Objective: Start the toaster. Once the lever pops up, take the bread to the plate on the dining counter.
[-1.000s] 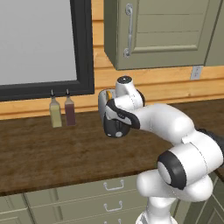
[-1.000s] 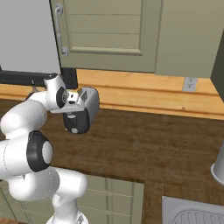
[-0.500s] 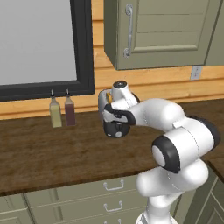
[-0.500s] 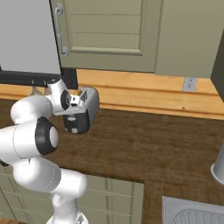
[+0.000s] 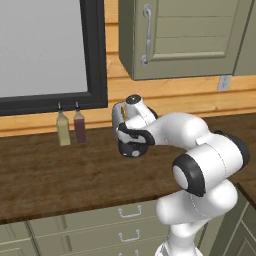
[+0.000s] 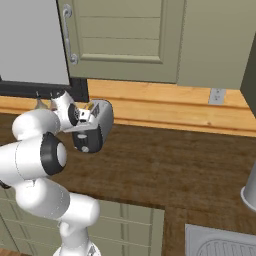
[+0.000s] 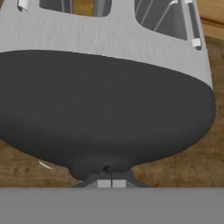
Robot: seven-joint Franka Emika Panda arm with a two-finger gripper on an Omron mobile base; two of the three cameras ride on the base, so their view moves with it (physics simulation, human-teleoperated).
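Silver toaster [image 6: 94,125] upright on dark wood worktop [image 6: 170,165], black end panel toward arm; tan bread [image 7: 83,6] in slot.

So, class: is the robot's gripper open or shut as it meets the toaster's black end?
Shut. In the hand view the gripper has its two tips pressed together with no gap, right up against the black end panel of the toaster.

The white arm rises from its base at the table's front edge, folds at a dark-jointed elbow, and reaches back and across toward the table's rear edge. The forearm lies roughly level, with the wrist bent so the hand points down. The gripper [image 7: 111,180] is closed, its two dark fingers [image 7: 120,178] pressed together with no gap showing between them.
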